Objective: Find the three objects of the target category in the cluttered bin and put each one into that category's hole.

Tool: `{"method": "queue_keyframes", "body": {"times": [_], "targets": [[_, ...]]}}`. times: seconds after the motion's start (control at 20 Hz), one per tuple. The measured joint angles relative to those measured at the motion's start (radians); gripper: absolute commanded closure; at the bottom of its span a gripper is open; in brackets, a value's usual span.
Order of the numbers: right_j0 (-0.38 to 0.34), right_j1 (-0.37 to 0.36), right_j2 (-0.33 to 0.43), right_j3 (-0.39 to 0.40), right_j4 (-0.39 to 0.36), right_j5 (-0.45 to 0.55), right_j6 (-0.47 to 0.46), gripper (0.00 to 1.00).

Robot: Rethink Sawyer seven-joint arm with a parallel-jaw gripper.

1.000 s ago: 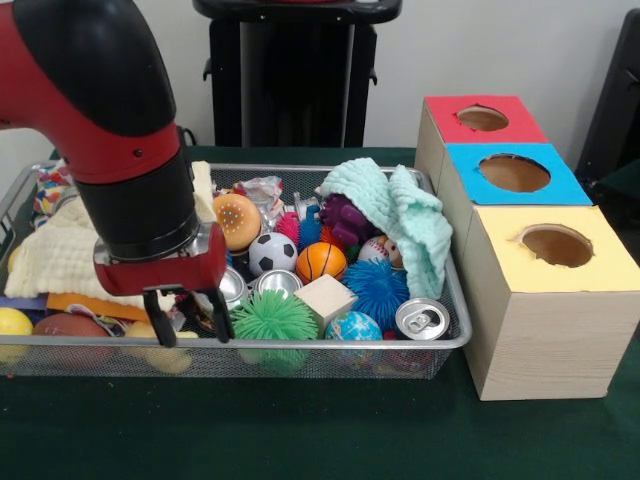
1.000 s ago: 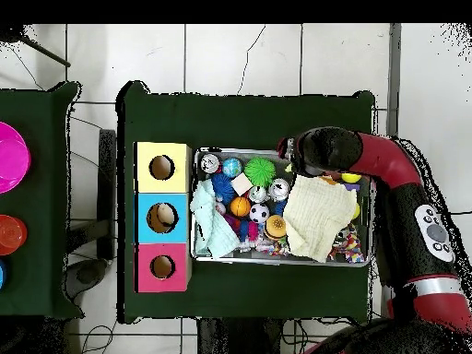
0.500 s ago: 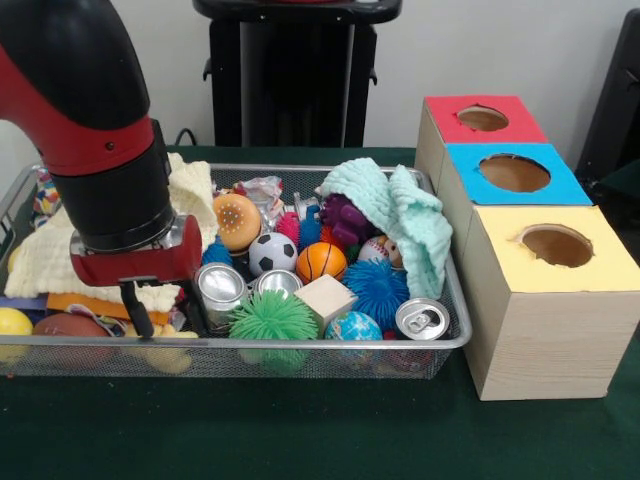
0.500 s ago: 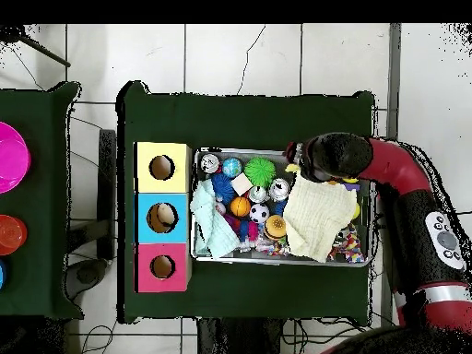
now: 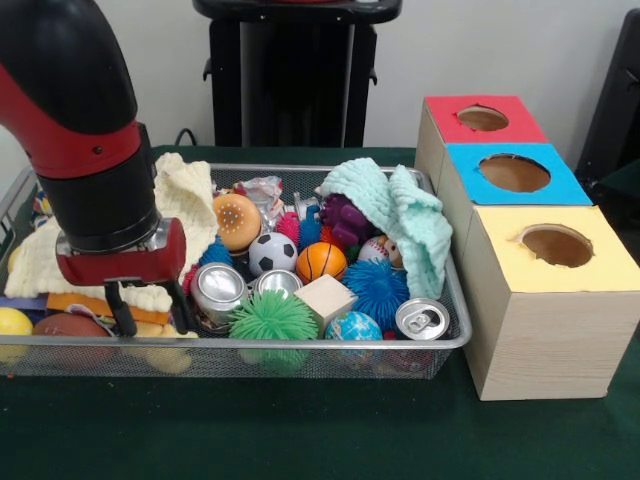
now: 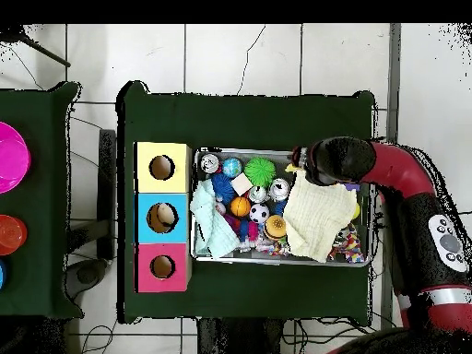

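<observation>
A wire mesh bin [image 5: 330,352] holds a heap of toys, cloths and cans. My gripper [image 5: 152,312] stands open low in the bin's front left corner, its fingers [image 5: 124,319] over a yellow and orange toy, holding nothing. Just right of it are two upright silver cans [image 5: 218,285] [image 5: 278,282], and a third can [image 5: 422,318] sits at the front right corner. A green spiky ball [image 5: 274,318], soccer ball [image 5: 272,252], basketball [image 5: 321,262] and wood block [image 5: 326,298] lie in the middle. In the overhead view the gripper [image 6: 300,168] is at the bin's [image 6: 277,261] upper edge.
Three wooden boxes with round holes stand right of the bin: red top [image 5: 480,120], blue top [image 5: 515,172], yellow top [image 5: 555,250]. A mint cloth [image 5: 400,215] drapes over toys at the back right. A yellow cloth [image 5: 180,200] lies behind my arm.
My gripper has slid left along the bin's front in the front view, uncovering the left silver can. It stays open and low.
</observation>
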Motion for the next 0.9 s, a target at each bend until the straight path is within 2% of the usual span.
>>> {"method": "queue_keyframes", "body": {"times": [0.5, 0.9], "targets": [[0.0, 0.061, 0.0, 0.0, -0.058, 0.0, 0.0, 0.0], [-0.003, 0.076, 0.001, -0.004, -0.069, -0.021, 0.0, 0.0]]}}
